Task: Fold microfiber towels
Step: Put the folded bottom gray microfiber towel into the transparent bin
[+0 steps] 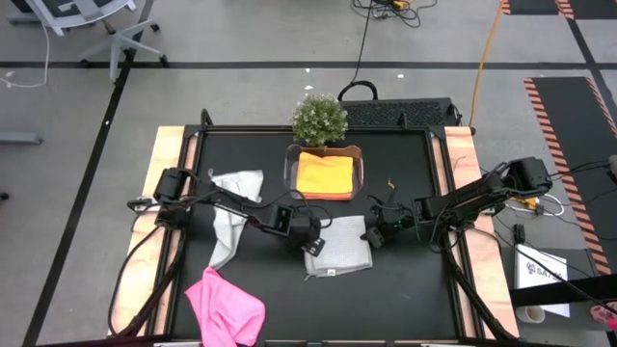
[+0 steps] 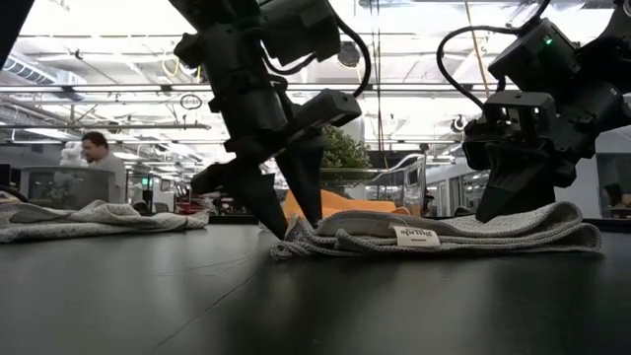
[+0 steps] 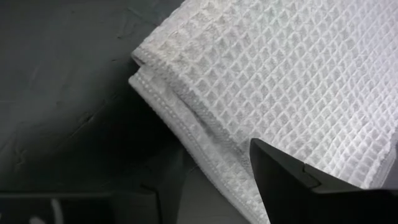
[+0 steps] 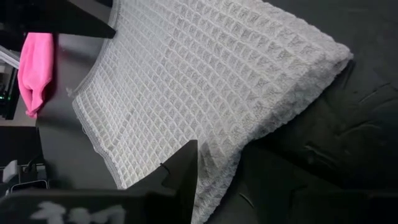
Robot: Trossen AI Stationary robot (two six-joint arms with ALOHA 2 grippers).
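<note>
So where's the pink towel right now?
In the high view the pink towel lies crumpled at the table's front left corner, apart from the folded grey towel that sits between the two claws.

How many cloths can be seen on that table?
5: yellow towel on top of an orange one, folded in the tray by the plant; loose grey towel left of centre; folded grey towel between both arms; pink towel crumpled at the front.

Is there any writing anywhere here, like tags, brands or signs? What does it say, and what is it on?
White sewn-in tag on the folded grey towel: dark printed word, too blurred to read for certain.
White box on the floor beside the table's right side: dark lettering starting "SA", the rest unreadable.
Round sign hanging in the room behind: too small to read.
</note>
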